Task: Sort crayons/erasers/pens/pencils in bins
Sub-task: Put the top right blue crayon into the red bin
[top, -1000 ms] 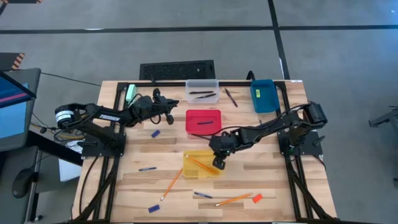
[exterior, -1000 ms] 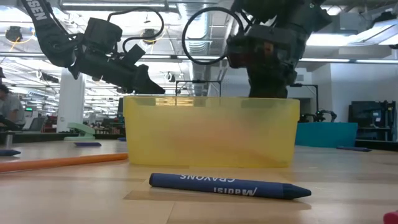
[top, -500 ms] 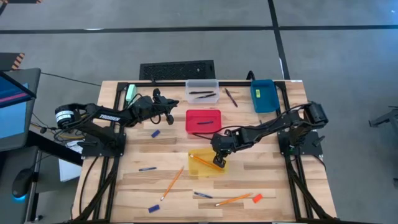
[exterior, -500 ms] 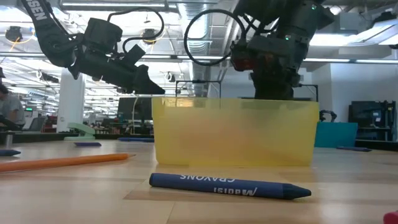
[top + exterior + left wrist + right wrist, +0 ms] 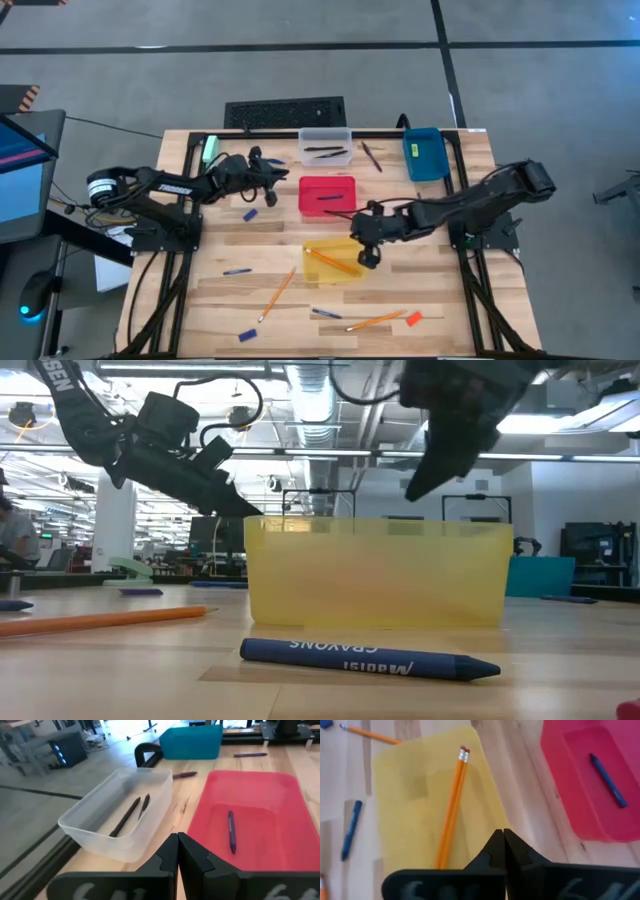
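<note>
A: We found the right hand (image 5: 368,258) pinched fully together and empty, hanging just above the right end of the yellow bin (image 5: 333,262). Where were the pencils?

B: We counted two pencils (image 5: 451,805) lying side by side inside the yellow bin, directly beyond that hand's fingertips and not touching them. A third pencil (image 5: 277,295) lay loose on the counter (image 5: 440,290) left of the bin, and a fourth (image 5: 375,321) near the front edge beside the orange-red eraser (image 5: 413,318).

A: And the left hand (image 5: 276,181)?

B: We noted it closed on nothing, held above the counter between the clear bin (image 5: 120,815) and the red bin (image 5: 250,815). The clear bin held two dark pens (image 5: 131,813); the red bin held one blue crayon (image 5: 231,831).

A: We also logged a blue crayon (image 5: 368,658) on the counter in front of the yellow bin, well apart from either hand, and the blue bin (image 5: 425,153) at the far right corner.
</note>
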